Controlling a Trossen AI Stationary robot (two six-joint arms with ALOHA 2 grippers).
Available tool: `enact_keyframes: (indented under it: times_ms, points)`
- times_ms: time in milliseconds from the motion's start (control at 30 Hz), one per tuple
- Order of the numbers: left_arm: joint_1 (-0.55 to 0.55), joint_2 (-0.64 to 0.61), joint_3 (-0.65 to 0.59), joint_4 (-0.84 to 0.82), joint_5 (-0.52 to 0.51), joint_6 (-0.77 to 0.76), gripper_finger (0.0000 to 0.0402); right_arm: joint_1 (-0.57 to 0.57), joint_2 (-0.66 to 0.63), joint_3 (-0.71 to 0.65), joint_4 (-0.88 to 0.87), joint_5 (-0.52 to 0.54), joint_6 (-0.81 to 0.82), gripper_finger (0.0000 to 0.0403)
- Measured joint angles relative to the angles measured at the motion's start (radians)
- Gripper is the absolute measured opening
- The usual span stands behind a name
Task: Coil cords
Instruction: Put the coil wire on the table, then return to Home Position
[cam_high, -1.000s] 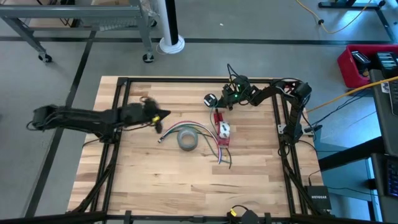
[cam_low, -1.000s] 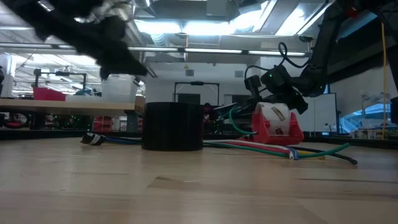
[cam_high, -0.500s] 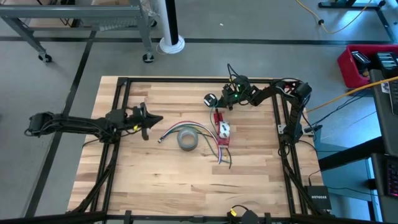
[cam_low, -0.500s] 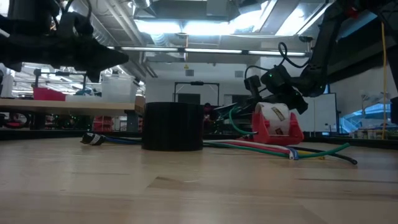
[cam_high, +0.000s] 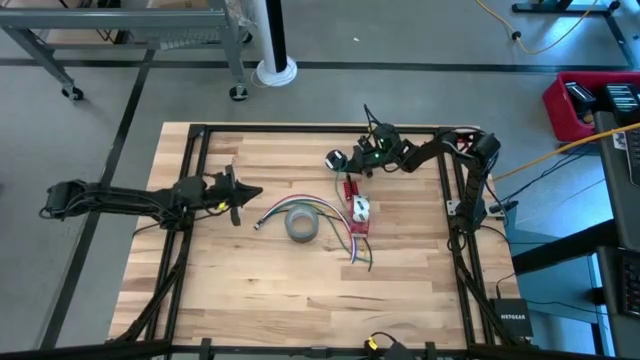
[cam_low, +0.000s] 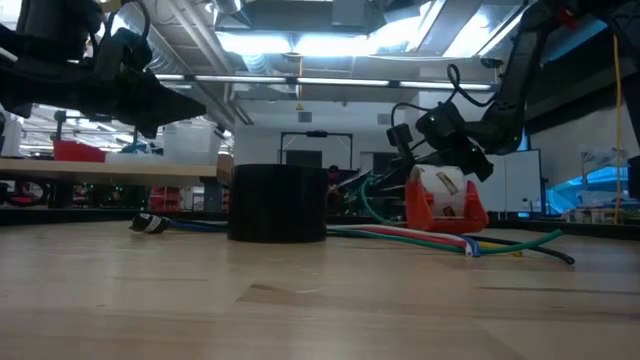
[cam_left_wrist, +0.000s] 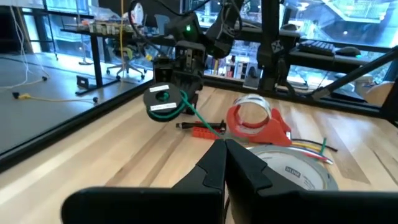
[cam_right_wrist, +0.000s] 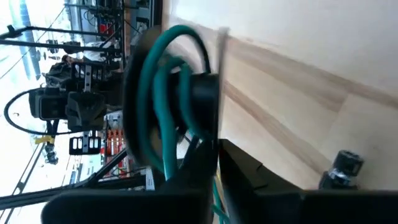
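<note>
High view looks straight down on a wooden table (cam_high: 250, 290) with two dark robot arms. The cords (cam_high: 337, 160), a small round bundle of dark and green cable, sit near the far edge of the table, right of centre. The right tool (cam_high: 362, 160) is at the bundle, and its wrist camera shows green loops touching the fingers (cam_right_wrist: 205, 118). From the left wrist view the same tool stands at the coil with a green tail (cam_left_wrist: 198, 116) trailing off along the wood. Whether its fingers are pinching the cable or only resting against it, I cannot tell.

So the coil lies directly at the right tool, and the right arm is clearly the nearer one. The bundle is up on edge. Its loose tail runs toward the middle of the table, which is probably the end that next needs winding in.

The left tool (cam_high: 248, 192) hangs above the left side, well apart from the bundle, its fingers pressed together on nothing. It points across the table toward the coil.

Between the two tools lie a grey roll of tape (cam_high: 301, 223), a red tape dispenser (cam_high: 357, 212) and a spread of coloured wires (cam_high: 330, 218). The dispenser sits near the bundle, on the near side, and may crowd any sweep of the tail
</note>
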Motion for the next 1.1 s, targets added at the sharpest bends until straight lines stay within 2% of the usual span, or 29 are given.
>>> enact_keyframes:
  times_ms: [200,433,1100]
  points:
    - [-0.002,0.000,0.000,-0.031,0.000,-0.014,0.0000,-0.002,-0.001,0.000,0.005,0.001,0.020,0.0069]
    - [-0.002,0.002,0.000,-0.089,0.000,-0.013,0.0000,-0.002,-0.001,0.000,0.006,0.001,0.021,0.0098]
    - [-0.002,0.001,0.000,-0.485,0.000,-0.013,0.0000,-0.002,-0.001,0.000,0.006,-0.009,0.021,0.0104]
